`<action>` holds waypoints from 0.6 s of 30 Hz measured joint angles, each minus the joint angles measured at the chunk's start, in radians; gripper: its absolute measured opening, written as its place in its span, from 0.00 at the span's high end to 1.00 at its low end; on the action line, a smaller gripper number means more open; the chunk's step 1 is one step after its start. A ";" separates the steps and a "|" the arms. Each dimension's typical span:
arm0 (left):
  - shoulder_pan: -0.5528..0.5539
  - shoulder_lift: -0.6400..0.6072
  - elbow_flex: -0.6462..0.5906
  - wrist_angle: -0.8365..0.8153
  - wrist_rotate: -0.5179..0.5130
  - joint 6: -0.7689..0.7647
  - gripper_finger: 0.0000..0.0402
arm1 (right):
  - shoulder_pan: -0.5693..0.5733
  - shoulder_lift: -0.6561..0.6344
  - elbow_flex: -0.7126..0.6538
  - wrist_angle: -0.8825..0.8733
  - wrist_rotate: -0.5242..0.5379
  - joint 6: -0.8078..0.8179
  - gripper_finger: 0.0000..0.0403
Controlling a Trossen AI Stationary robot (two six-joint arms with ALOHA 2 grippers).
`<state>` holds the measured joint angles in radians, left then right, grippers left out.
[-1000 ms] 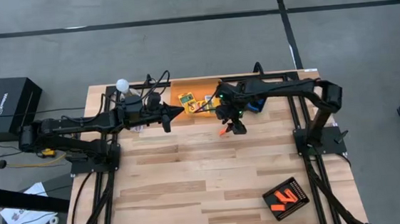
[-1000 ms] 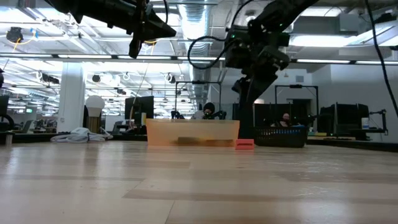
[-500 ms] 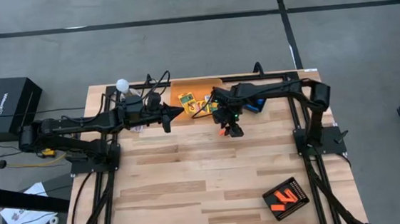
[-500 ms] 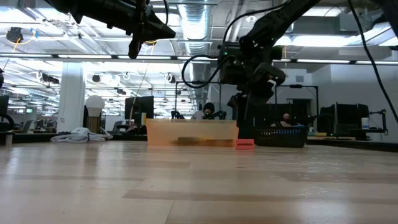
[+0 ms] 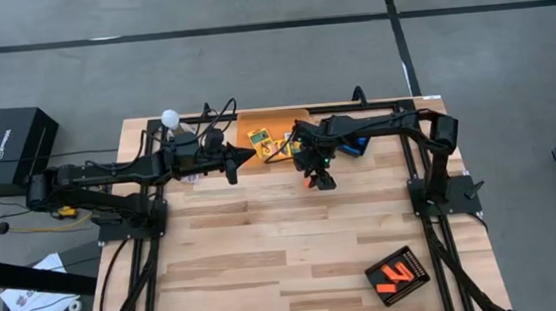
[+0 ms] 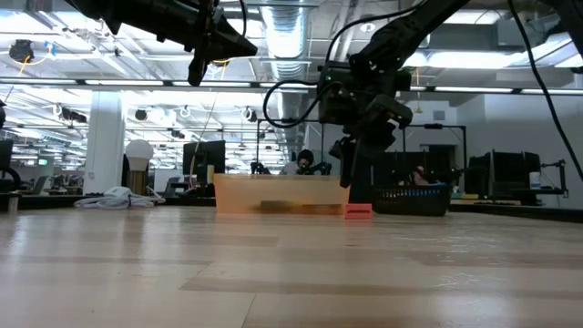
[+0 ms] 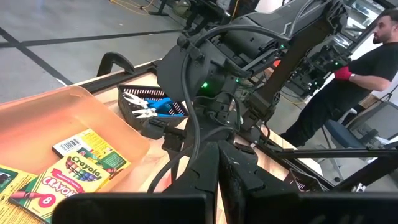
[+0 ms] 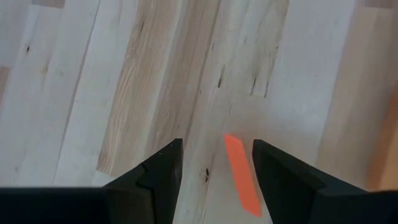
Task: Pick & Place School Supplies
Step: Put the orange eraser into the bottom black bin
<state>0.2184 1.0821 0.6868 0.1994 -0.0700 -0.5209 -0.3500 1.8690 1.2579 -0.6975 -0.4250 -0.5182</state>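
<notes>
We saw the right gripper [image 5: 321, 179] hanging low over the pale wooden table [image 5: 266, 256], just in front of the translucent orange bin [image 5: 274, 126] — fingers spread apart, nothing between them. In its own wrist view the two dark fingers [image 8: 155, 171] stood wide, and the small flat orange stubby piece [image 8: 241, 175] lay on the boards in the gap, nearer one finger, untouched by either. From table height that piece [image 6: 358, 210] sat on the wood right beside the bin's front corner, the right gripper [image 6: 351, 169] poised just above it.

The left gripper [image 5: 251, 155] waited in the air at the bin's near-left edge — fingers pressed together, holding nothing (its wrist view showed them meeting in a tight line). Inside the bin lay the flat yellow-and-green crayon boxes [image 7: 81, 165]. To the right of the bin, a black ribbed tray [image 7: 130, 93] carried the small blue-handled scissors [image 7: 155, 107]. A second black tray [image 5: 398, 274] with orange pieces in it sat well apart, at the table's near-right corner. A person in a dark shirt [image 7: 348, 81] stood in the room beyond.
</notes>
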 joint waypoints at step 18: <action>0.000 0.000 0.000 -0.001 0.000 0.000 1.00 | -0.034 0.000 -0.049 0.053 0.004 0.022 0.54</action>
<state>0.2184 1.0821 0.6868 0.1986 -0.0696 -0.5209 -0.3838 1.8690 1.2087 -0.6445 -0.4214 -0.4966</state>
